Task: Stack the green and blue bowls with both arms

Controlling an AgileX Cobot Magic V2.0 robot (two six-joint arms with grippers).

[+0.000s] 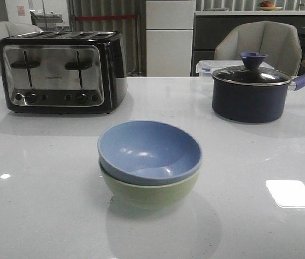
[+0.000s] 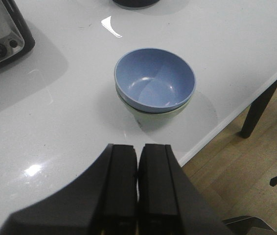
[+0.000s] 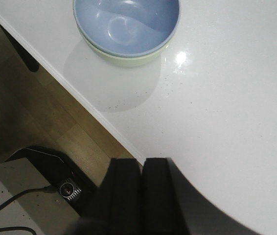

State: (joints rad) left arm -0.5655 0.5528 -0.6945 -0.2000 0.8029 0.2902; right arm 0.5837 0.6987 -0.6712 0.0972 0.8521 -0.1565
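The dusty light blue bowl sits nested inside the pale sage green bowl in the middle of the white table. The stack also shows in the left wrist view, blue bowl over green bowl, and in the right wrist view, blue bowl over green bowl. My left gripper is shut and empty, held back from the stack near the table's front edge. My right gripper is shut and empty, over the table's front edge, apart from the stack. Neither gripper shows in the front view.
A black and steel toaster stands at the back left. A dark navy lidded saucepan with a purple handle stands at the back right, a clear container behind it. Wooden floor lies beyond the table's front edge.
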